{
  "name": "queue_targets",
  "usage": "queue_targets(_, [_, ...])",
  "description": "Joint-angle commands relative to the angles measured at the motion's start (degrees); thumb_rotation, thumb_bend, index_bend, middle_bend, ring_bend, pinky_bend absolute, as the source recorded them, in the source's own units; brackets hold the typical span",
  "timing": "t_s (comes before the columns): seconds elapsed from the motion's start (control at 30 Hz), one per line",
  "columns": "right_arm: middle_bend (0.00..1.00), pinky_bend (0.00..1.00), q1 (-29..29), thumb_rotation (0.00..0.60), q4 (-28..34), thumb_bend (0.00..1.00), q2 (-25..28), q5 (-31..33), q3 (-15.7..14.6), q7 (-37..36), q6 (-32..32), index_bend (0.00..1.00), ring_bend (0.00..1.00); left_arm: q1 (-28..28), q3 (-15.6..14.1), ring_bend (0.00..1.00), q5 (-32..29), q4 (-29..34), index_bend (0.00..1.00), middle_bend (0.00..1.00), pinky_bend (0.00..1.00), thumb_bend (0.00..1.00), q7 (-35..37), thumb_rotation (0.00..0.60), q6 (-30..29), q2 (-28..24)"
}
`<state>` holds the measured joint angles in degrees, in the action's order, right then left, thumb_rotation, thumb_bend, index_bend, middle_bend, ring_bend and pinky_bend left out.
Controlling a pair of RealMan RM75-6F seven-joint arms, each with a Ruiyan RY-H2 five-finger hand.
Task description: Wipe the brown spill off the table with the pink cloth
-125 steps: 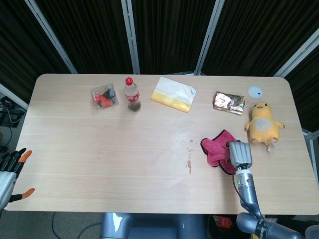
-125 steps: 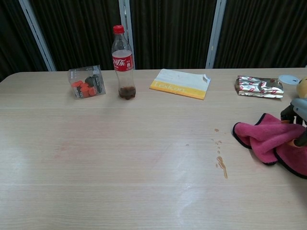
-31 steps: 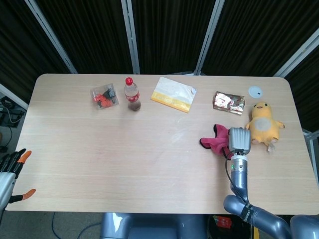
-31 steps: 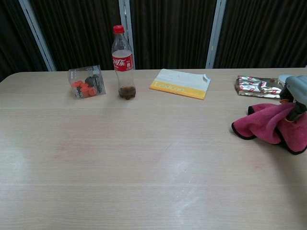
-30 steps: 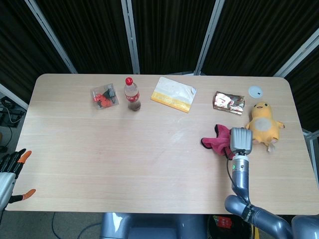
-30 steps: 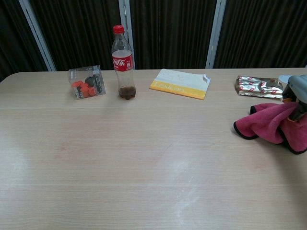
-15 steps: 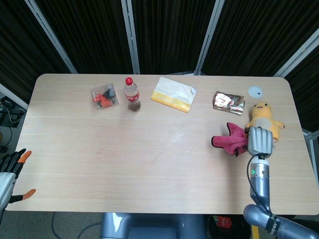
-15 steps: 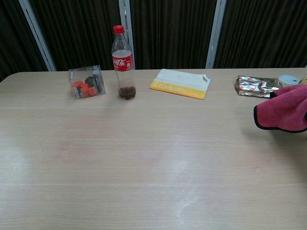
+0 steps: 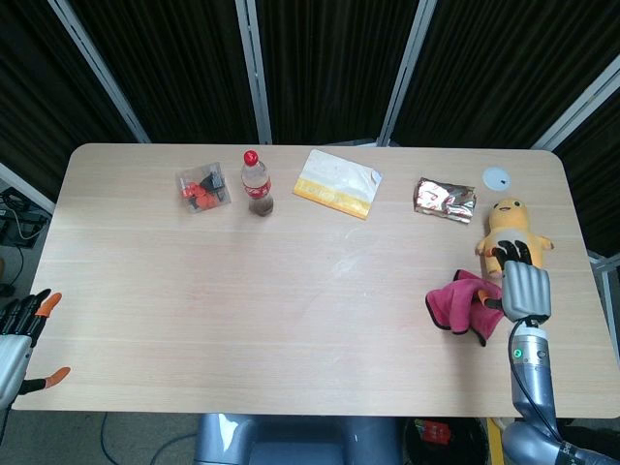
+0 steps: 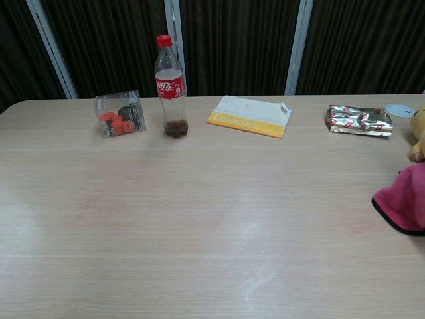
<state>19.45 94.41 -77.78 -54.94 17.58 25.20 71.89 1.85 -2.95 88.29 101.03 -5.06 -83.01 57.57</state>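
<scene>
The pink cloth [image 9: 459, 304] with its dark hem lies bunched at the table's right side, and the chest view shows only its corner [image 10: 404, 200] at the right edge. My right hand [image 9: 524, 288] is at the cloth's right end, back up, thumb above the fabric, not holding it. No brown spill shows on the wooden table [image 9: 291, 291] in either view. My left hand [image 9: 21, 334] hangs off the front left corner, fingers apart and holding nothing.
Along the far side stand a clear box of orange pieces [image 9: 202, 187], a cola bottle [image 9: 256, 184], a yellow-white packet [image 9: 337, 182], a foil pack [image 9: 445, 199] and a white lid [image 9: 496, 176]. A yellow plush duck [image 9: 511, 230] sits just beyond my right hand.
My right hand has carried the cloth to the right, away from the table's middle. The brown streak seen four seconds ago no longer shows.
</scene>
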Motion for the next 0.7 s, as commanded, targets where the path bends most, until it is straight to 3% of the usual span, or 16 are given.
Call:
queue_targets(0.03, [0.00, 0.29, -0.04, 0.600, 0.54, 0.07, 0.61, -0.64, -0.27, -1.63, -0.39, 0.10, 0.00, 0.00, 0.02, 0.00, -0.03, 0.00, 0.00, 0.00, 0.00, 0.00, 0.03, 0.600, -0.01, -0.01])
queue_targets(0.13, [0.00, 0.21, -0.44, 0.600, 1.95, 0.04, 1.56, -1.91, -0.68, -2.67, 0.41, 0.06, 0.00, -0.02, 0.04, 0.00, 0.04, -0.07, 0.00, 0.00, 0.00, 0.00, 0.20, 0.600, -0.10, 0.01])
queue_targets(0.37, [0.00, 0.15, -3.70, 0.600, 7.54, 0.03, 6.40, -9.29, -3.64, -5.23, 4.92, 0.04, 0.00, -0.06, 0.08, 0.00, 0.43, -0.32, 0.00, 0.00, 0.00, 0.00, 0.66, 0.600, -0.44, 0.12])
queue_targets(0.53, [0.00, 0.12, -7.96, 0.600, 10.41, 0.01, 10.31, -20.16, -9.05, -7.73, 10.19, 0.00, 0.00, -0.15, 0.13, 0.00, 1.14, -0.85, 0.00, 0.00, 0.00, 0.00, 1.10, 0.600, -1.08, 0.44])
queue_targets(0.7, [0.00, 0.09, -12.36, 0.600, 8.06, 0.00, 12.09, -33.47, -15.61, -8.38, 16.92, 0.00, 0.00, -0.28, 0.15, 0.00, 2.01, -1.49, 0.00, 0.00, 0.00, 0.00, 1.25, 0.600, -1.89, 0.79])
